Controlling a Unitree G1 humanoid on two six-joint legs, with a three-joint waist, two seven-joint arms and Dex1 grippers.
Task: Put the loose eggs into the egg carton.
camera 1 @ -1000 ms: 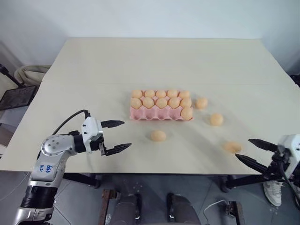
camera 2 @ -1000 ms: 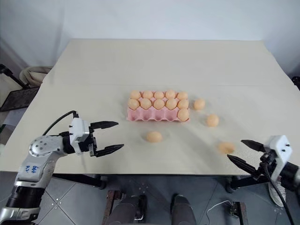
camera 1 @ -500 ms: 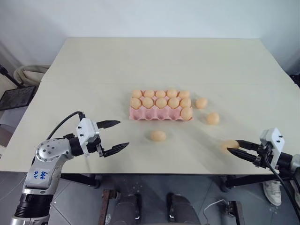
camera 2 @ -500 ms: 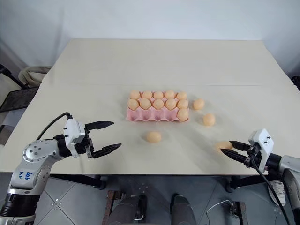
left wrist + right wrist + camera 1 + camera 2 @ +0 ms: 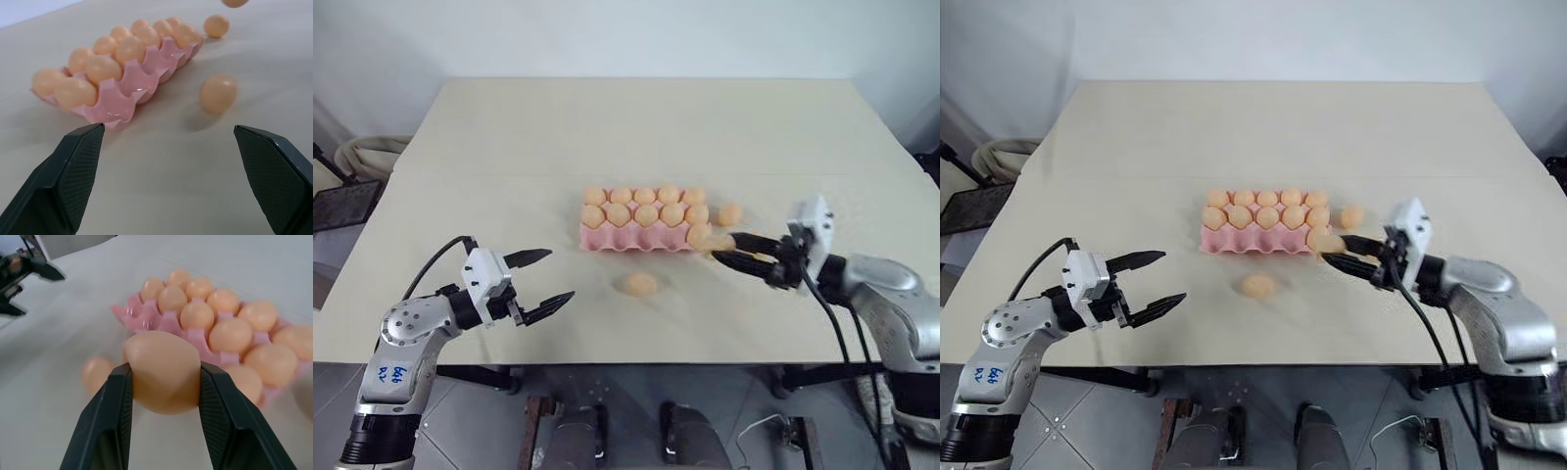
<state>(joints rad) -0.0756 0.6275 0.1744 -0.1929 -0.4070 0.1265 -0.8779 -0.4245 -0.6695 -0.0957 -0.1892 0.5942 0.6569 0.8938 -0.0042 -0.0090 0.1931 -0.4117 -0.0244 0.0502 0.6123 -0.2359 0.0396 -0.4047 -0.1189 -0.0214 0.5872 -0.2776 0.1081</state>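
Found the carton (image 5: 628, 241) lying flat near the middle of the table (image 5: 607, 127), long side across. Counted five eggs in the far row and five in the middle row. Noted in the near row only a corner egg (image 5: 700, 233), at the right end, with the other pink cups of that row bare. Pinched a held egg (image 5: 164, 367) in the right gripper (image 5: 722, 250), one black finger pressed on each flank and the jaws drawn in just to the egg's width. Kept that egg off the table, just beside the carton's near right corner and close to the corner egg; could not tell whether the two touched. Reached in with that arm from the right, fingers about level and aimed leftward at the carton. Saw a loose egg (image 5: 641, 284) resting alone on the table in front of the carton, apart from the carton's near edge, roughly opposite the middle. Saw a second loose egg (image 5: 730, 213) on the table just beside the carton's right end, level with the middle row. Held the left gripper (image 5: 558, 274) above the near left part of the table, well apart from the carton, fingers (image 5: 78, 166) spread wide with nothing between them, pointed toward the carton and the loose egg.
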